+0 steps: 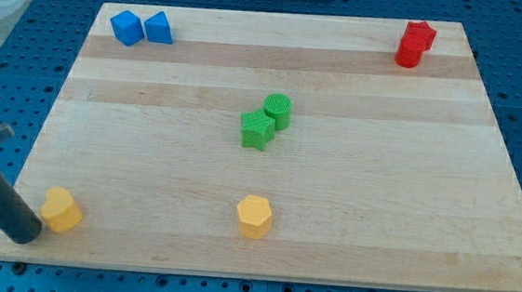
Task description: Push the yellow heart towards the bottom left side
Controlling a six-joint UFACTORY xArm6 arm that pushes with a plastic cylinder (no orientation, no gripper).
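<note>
A yellow block (61,209), which looks like the heart, sits near the board's bottom left corner. A second yellow block (255,215), roughly hexagonal, sits at the bottom middle. My tip (24,233) is at the board's bottom left edge, just left of the yellow heart and touching or nearly touching it. The dark rod slants up from the tip to the view's left edge.
A green cylinder (278,110) and a green star (257,129) touch at the board's centre. Two blue blocks (127,27) (159,28) sit side by side at the top left. Two red blocks (416,43) are pressed together at the top right. The wooden board (380,174) lies on a blue perforated table.
</note>
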